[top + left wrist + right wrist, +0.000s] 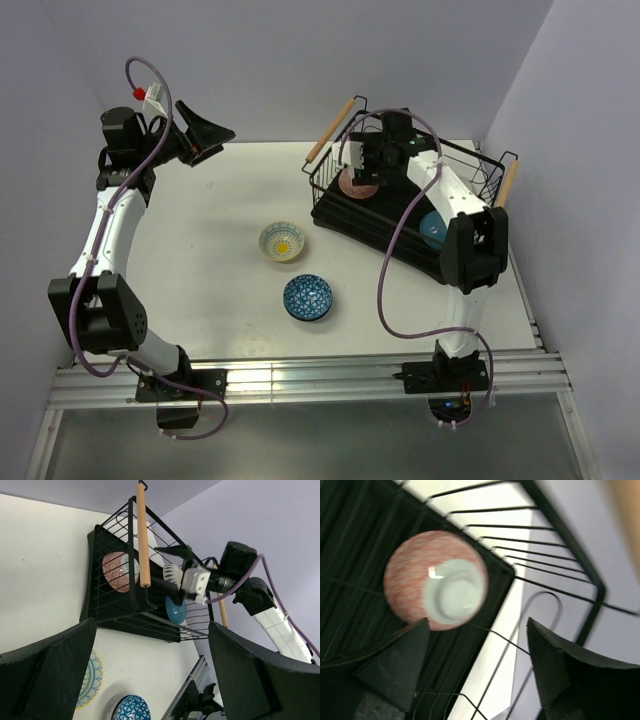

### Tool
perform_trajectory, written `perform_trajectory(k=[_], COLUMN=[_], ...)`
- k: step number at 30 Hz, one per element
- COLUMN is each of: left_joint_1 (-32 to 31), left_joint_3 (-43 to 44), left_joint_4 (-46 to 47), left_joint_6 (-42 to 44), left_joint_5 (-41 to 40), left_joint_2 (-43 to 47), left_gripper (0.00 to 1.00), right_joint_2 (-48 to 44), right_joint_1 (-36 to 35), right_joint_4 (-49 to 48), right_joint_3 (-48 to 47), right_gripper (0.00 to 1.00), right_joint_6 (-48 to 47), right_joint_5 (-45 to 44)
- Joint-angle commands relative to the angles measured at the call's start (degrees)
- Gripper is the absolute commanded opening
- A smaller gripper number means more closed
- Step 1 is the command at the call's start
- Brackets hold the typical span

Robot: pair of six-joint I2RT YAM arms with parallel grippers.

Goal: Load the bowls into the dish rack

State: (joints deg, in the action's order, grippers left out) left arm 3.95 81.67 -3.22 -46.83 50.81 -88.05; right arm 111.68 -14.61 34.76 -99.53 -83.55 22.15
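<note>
The dish rack (350,228), a black wire basket with wooden handles, stands at the back right. In it a pink bowl (356,186) lies upside down, its pale foot ring facing the right wrist camera (437,585), and a plain blue bowl (433,228) leans near the right end. My right gripper (366,172) hangs open just above the pink bowl, with nothing between its fingers (477,645). On the table are a white bowl with a yellow centre (282,241) and a blue patterned bowl (307,297). My left gripper (205,135) is open, raised at the back left.
The rack's left wooden handle (331,130) and right handle (508,183) stick out past its ends. Lilac walls close in the table at the back and on both sides. A metal rail (300,375) runs along the near edge.
</note>
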Motion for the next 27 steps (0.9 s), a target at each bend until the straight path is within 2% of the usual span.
perform_trajectory(k=[1,4,6,7,9,10,13,24,27], left_joint_1=[0.1,0.1,0.1,0.1,0.1,0.1,0.19,0.19,0.19], left_joint_3=[1.83,1.3,0.6,0.6,0.51,0.6,-0.1,-2.57,-2.57], left_joint_4=[2.78,5.5,6.47,6.82,6.57,5.95,6.64,9.2,8.42], left_joint_6=[-0.89,-2.12,-2.91,-3.18,-2.92,-2.31,-2.3,-4.67,-4.07], left_joint_5=[1.31,1.58,1.93,1.93,2.02,1.84,1.49,1.58,1.23], left_joint_2=[-0.01,-0.28,-0.37,-0.45,-0.54,-0.37,0.25,1.04,1.3], left_gripper=[0.99,0.99,0.99,1.0,1.0,1.0,0.99,0.99,1.0], right_joint_2=[-1.11,0.46,2.83,6.58,10.56,12.14,15.32,15.41,17.08], right_joint_1=[2.47,3.53,3.98,4.06,4.42,4.59,5.21,6.09,6.09], right_joint_4=[-1.53,-4.52,-4.71,-2.09,1.69,4.23,3.57,-4.61,-5.41], right_joint_3=[-5.14,-7.77,-11.46,-16.96,-23.4,-28.31,-30.64,-21.42,-22.63], right_gripper=[0.83,0.75,0.59,0.47,0.36,0.28,0.19,0.14,0.14], right_joint_6=[10.23,19.63,27.07,29.56,36.48,38.79,47.06,63.67,68.24], right_joint_5=[3.86,3.52,1.76,0.1,-0.7,-1.4,-2.37,-0.97,-1.67])
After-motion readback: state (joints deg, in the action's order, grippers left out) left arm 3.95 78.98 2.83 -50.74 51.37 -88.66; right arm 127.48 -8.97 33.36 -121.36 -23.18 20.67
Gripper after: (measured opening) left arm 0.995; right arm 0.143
